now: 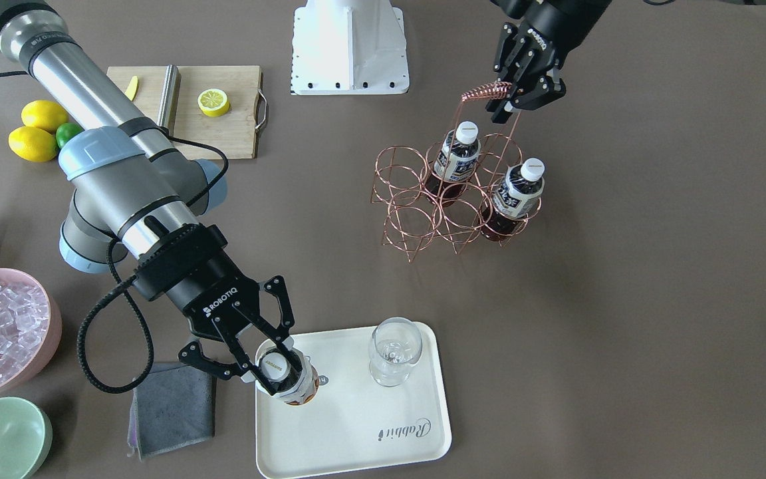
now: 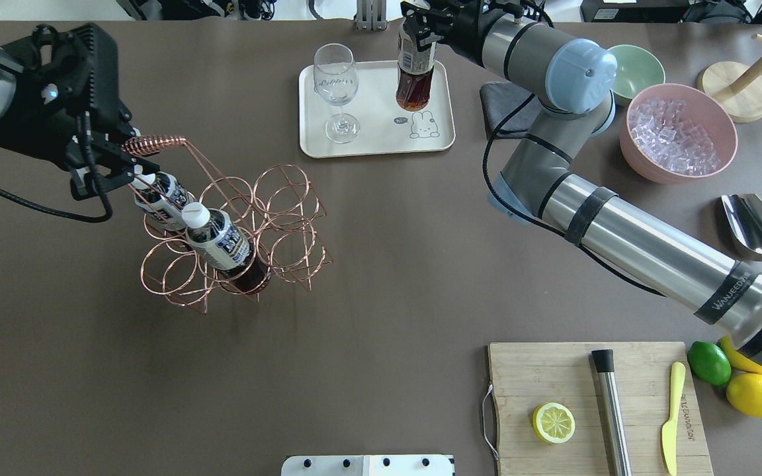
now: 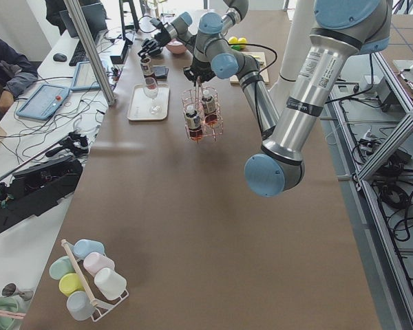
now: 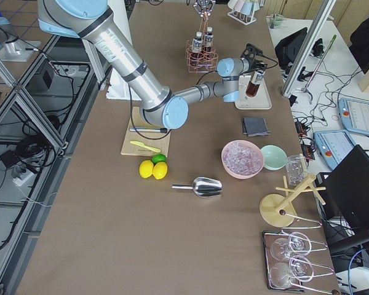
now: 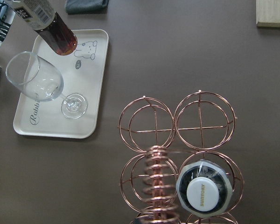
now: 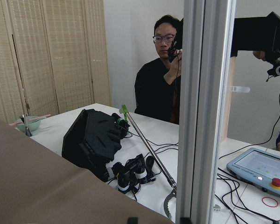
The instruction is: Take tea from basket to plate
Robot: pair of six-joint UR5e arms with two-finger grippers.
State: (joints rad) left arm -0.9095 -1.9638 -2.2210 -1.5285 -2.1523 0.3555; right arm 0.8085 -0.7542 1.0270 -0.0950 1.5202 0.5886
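Nearly done: right fingers (image 1: 242, 358) hold the tea (image 1: 300, 389) at the plate (image 1: 383, 406), unreleased; left fingers (image 1: 541, 94) pinch the basket (image 1: 416, 199) by its handle.

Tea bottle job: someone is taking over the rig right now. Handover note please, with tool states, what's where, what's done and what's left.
Left tool: shut on the coiled handle of the basket.
Right tool: shut on one tea bottle near its cap, over the plate, beside the glass.
Done: that bottle is out of the basket and at the plate. I cannot tell whether it rests on the plate.
Left: probably set it down if it is not down yet, open the right tool and pull back. The two other bottles stand in the basket.
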